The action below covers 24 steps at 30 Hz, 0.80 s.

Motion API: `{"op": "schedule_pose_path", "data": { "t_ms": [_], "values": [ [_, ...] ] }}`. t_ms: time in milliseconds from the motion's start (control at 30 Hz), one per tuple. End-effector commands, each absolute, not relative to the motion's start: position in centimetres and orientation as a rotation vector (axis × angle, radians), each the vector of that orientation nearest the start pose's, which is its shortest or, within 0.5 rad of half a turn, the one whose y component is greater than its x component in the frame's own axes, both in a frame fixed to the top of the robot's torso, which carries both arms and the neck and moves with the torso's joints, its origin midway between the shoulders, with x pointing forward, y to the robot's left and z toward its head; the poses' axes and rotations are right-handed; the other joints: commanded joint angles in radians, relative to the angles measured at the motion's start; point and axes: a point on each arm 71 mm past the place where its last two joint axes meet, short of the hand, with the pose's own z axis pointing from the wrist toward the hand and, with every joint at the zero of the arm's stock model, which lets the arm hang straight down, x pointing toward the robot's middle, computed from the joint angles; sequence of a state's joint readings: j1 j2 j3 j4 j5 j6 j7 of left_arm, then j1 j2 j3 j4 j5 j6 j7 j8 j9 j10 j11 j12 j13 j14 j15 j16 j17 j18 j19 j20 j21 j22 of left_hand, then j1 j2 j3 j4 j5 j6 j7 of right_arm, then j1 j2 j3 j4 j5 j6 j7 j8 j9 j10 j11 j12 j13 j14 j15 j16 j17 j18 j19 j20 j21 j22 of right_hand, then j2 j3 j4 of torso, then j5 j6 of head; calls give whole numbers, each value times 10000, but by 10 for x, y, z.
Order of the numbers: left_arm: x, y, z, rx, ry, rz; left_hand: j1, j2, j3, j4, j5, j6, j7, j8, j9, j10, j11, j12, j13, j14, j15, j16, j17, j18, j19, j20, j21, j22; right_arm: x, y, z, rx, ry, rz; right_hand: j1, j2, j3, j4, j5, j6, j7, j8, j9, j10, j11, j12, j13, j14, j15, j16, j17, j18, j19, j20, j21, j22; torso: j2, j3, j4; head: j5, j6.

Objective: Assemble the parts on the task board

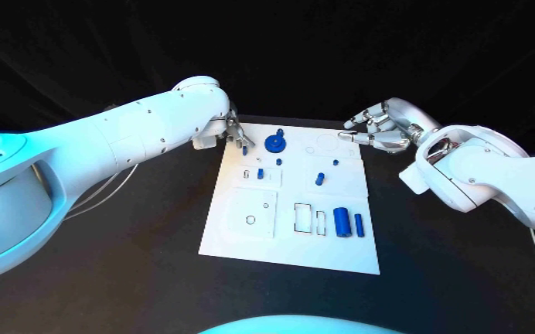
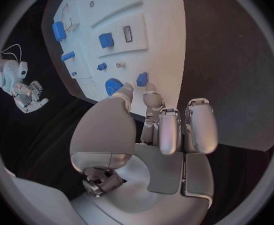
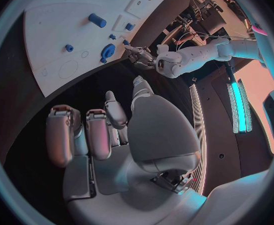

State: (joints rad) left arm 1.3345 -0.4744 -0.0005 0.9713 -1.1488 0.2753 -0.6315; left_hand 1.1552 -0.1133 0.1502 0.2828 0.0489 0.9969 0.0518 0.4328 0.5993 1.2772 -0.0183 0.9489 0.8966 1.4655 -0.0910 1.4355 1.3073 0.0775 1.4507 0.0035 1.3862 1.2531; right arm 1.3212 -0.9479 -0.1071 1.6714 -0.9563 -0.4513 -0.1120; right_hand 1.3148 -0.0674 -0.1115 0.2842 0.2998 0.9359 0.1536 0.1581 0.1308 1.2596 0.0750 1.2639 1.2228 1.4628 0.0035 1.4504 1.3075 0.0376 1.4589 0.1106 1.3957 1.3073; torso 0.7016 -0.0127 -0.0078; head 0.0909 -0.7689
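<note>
Head view, task board: the white task board (image 1: 292,230) lies flat in the middle of the black table (image 1: 134,272), its long side running away from the robot.
Head view, parts: a blue gear-like part (image 1: 275,144) sits near the board's far edge; small blue pegs (image 1: 319,178) stand around the middle; 2 blue blocks (image 1: 343,222) lie side by side near the board's near right corner, beside outlined recesses.
Head view, left robot hand: the left robot hand (image 1: 234,134) is at the board's far left corner, fingertips pointing down toward a small blue part (image 1: 245,149) at the edge; whether it grasps that part I cannot tell.
Head view, right robot hand: the right robot hand (image 1: 379,131) hovers just off the board's far right corner, fingers loosely curled, nothing in them.
Left wrist view: the left robot hand (image 2: 156,135) reaches to the board's edge (image 2: 168,35); 2 fingertips (image 2: 151,91) sit just beside a small blue part (image 2: 142,79) and the blue gear-like part (image 2: 113,86). Contact is unclear.
Right wrist view: the right robot hand (image 3: 111,135) is released over the dark table, fingers apart and holding nothing, well apart from the board (image 3: 61,30). The gear-like part (image 3: 107,51) lies near the board's edge, with the left robot hand (image 3: 140,56) next to it.
</note>
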Motion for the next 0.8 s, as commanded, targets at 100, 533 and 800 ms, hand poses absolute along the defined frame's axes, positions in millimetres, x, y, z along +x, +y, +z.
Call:
{"op": "schedule_pose_path", "data": {
  "t_ms": [100, 533, 800],
  "values": [
    [586, 195, -176, -2444, 22827, -1051, 82, -18, -72, -12, 28, 60, 4, -37, -17, -57, -18, -14, 3, 635, 92, -44, 1121, -109, -7, 85, -1, 9, 472, -218, -144, 3161, 16558, 8583, -22, 116, -57, -24, 68, 43, -5, 46, 14, -17, -35, -35, -9, 563, -67, -67, 556, 104, -40, -56, -47, 1435, 3, 0, -4, -8, -4],
    [586, 194, -177, -2455, 22903, -1027, 242, 91, -69, -51, 29, 87, 4, -53, -42, -59, -18, -11, -14, 635, 92, -43, 1124, -111, -4, 90, 6, 23, 472, -218, -144, 3154, 16565, 8590, -22, 116, -57, -24, 68, 43, -5, 46, 14, -17, -35, -35, -9, 563, -67, -67, 556, 104, -40, -56, -47, 1435, 8, 0, -1, -4, -15],
    [587, 194, -177, -2556, 22919, -1052, 611, 440, 59, -178, 30, 113, -6, -96, -93, -54, -29, 8, -27, 635, 85, -44, 1126, -112, -3, 90, 12, 40, 472, -217, -144, 3148, 16565, 8596, -22, 116, -57, -24, 68, 43, -5, 46, 14, -17, -35, -35, -9, 563, -67, -67, 556, 104, -40, -56, -47, 1435, 6, -2, -2, 2, -33]
  ]
}}
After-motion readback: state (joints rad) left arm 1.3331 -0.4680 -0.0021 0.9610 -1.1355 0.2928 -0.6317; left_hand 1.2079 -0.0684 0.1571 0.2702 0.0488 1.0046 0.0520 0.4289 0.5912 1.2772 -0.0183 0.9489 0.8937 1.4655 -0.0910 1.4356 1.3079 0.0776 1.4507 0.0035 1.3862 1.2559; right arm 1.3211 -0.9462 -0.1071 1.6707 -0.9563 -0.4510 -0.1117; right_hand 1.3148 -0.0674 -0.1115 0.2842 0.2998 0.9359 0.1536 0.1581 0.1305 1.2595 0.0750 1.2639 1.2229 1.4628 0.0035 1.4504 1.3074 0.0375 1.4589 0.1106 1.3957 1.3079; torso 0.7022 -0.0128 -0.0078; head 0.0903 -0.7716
